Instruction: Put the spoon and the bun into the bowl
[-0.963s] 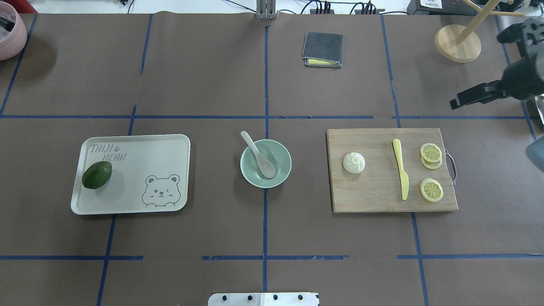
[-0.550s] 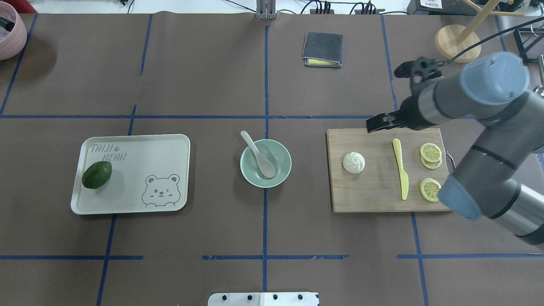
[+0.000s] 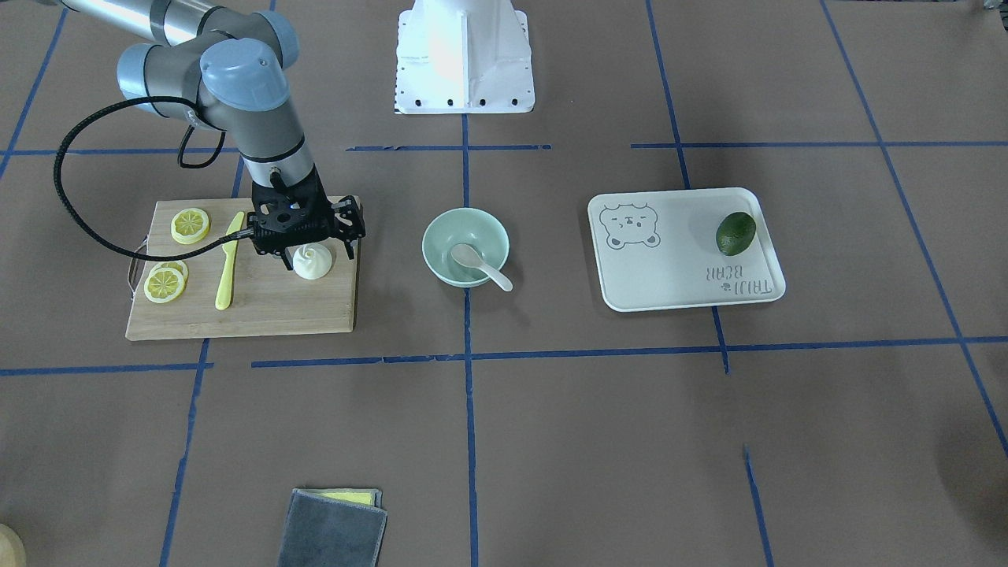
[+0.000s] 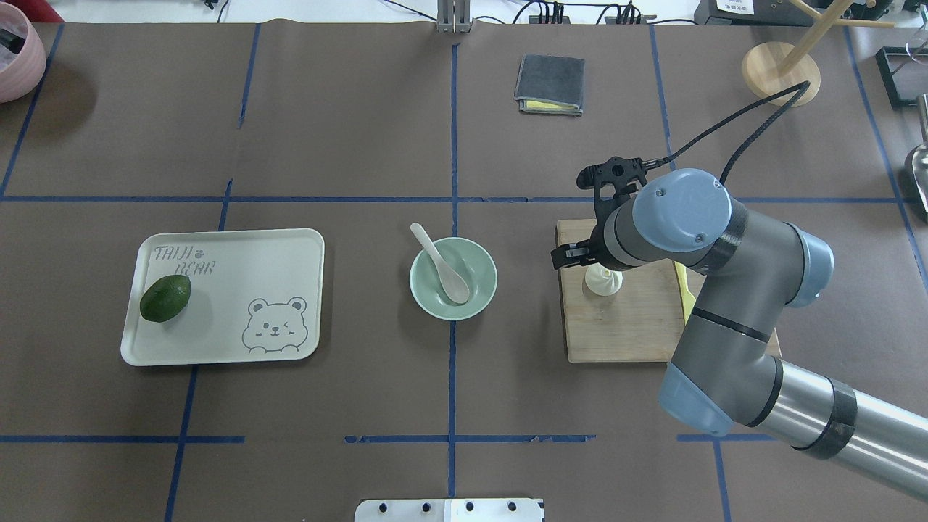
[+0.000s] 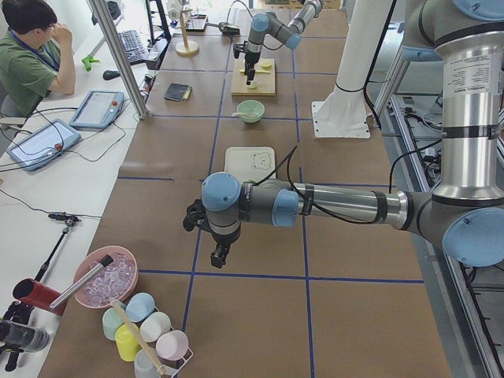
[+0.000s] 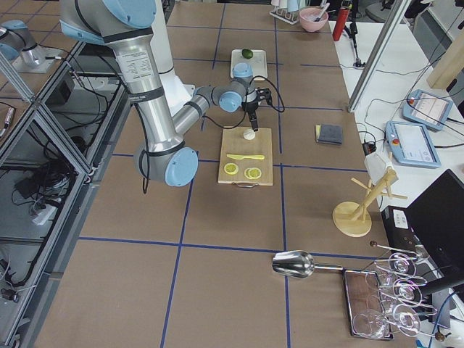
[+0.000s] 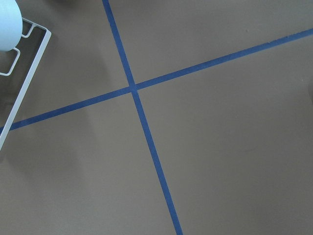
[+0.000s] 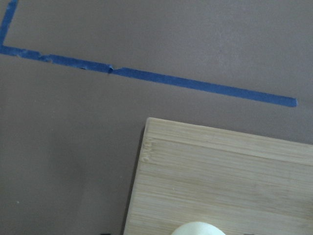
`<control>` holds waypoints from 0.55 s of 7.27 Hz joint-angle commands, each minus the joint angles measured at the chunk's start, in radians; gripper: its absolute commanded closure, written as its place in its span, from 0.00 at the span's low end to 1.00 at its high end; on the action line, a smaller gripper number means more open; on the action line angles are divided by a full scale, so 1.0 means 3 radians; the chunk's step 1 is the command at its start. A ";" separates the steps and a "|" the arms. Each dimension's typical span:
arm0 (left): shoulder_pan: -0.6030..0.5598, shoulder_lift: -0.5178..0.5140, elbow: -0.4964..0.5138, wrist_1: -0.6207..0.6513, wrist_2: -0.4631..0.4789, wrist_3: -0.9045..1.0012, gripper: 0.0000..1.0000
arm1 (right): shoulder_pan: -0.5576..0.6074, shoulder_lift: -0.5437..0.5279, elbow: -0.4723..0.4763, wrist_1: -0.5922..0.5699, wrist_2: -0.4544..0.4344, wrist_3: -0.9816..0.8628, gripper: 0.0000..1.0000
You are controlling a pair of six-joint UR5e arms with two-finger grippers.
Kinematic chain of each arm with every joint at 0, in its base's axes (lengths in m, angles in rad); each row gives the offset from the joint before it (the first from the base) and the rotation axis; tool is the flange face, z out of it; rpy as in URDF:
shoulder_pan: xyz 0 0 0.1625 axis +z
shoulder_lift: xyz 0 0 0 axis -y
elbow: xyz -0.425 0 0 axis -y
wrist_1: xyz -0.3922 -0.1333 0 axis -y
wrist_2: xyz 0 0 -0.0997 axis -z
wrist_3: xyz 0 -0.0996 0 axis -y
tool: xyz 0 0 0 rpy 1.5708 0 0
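The white bun (image 3: pixel 313 262) sits on the wooden cutting board (image 3: pixel 260 307), near its bowl-side end. My right gripper (image 3: pixel 316 253) is open and low over the bun, one finger on each side of it. In the overhead view the wrist hides most of the gripper, and the bun (image 4: pixel 604 280) peeks out below it. The off-white spoon (image 4: pixel 442 267) lies with its scoop in the mint-green bowl (image 4: pixel 486 290) and its handle over the rim. My left gripper (image 5: pixel 219 256) shows only in the exterior left view, far from these things. It is open.
A yellow knife (image 3: pixel 227 264) and lemon slices (image 3: pixel 190 225) lie on the board. A white bear tray (image 4: pixel 239 268) with an avocado (image 4: pixel 165 298) is to the bowl's left. A folded grey cloth (image 4: pixel 550 85) and a wooden stand (image 4: pixel 781 72) are at the far side.
My right arm has swung in from the table's right edge, across the board, and its gripper has come down over the bun. The spoon, bowl and bun have not moved.
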 commanded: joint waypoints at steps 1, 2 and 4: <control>0.0002 0.0001 -0.0014 -0.0002 -0.0001 -0.0002 0.00 | -0.0054 -0.0102 -0.0003 -0.0028 -0.0029 -0.0021 0.10; -0.0003 0.0001 -0.0014 -0.0002 -0.0001 -0.0002 0.00 | -0.0105 -0.0097 -0.0008 -0.0033 -0.0034 -0.0011 0.22; -0.0003 0.0001 -0.0014 -0.0002 -0.0001 0.0004 0.00 | -0.0111 -0.0097 -0.0024 -0.0033 -0.0024 0.0004 0.79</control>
